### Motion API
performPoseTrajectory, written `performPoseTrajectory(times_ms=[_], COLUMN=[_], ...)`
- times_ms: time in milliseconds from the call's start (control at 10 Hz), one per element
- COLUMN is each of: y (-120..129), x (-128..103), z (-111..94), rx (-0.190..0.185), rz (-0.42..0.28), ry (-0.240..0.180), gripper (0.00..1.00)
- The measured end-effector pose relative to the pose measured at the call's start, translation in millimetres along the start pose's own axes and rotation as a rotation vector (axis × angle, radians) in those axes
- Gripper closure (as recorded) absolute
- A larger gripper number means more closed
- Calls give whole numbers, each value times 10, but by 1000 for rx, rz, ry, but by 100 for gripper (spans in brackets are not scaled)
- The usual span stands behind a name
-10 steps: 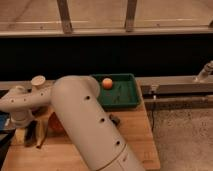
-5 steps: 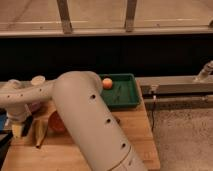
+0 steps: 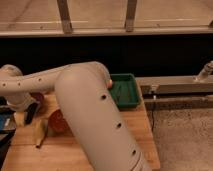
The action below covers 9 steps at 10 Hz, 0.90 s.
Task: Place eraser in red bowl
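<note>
Eraser (image 3: 31,114), seemingly the dark oblong block, is held above the left end of the bench (image 3: 139,122), in the robot's gripper (image 3: 25,109). The block's long axis runs steeply, with the top leaning right and the bottom toward the bench's near-left corner. The gripper hangs from a wrist that bends down off the pale arm (image 3: 85,105), which sweeps across the foreground from lower right to upper left. The gripper grasps the block and has lifted it clear of the bench.

The red bowl (image 3: 56,121) lies just to the right of the gripper. Only its left part shows, the rest being behind the arm. A banana (image 3: 40,134) lies on the wood between block and bowl, a little nearer the camera. The coming move turns on that short sideways gap: the bowl is to the right of the block, near but not touching, so the carry looks like a brief shift rightward, passing over the banana's top end, before any release above the rim. A green tray (image 3: 125,91) sits well apart at the bench's far right and plays no part.
</note>
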Motion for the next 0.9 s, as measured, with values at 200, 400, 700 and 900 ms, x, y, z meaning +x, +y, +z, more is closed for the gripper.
performPoseTrajectory(times_ms=[200, 400, 700, 900], y=[-5, 44, 96, 95], x=[488, 907, 1051, 1044], z=[7, 14, 22, 27], rx=[0, -7, -12, -13], rz=[100, 204, 242, 242], ry=[35, 42, 44, 43], gripper=[100, 100, 100, 100])
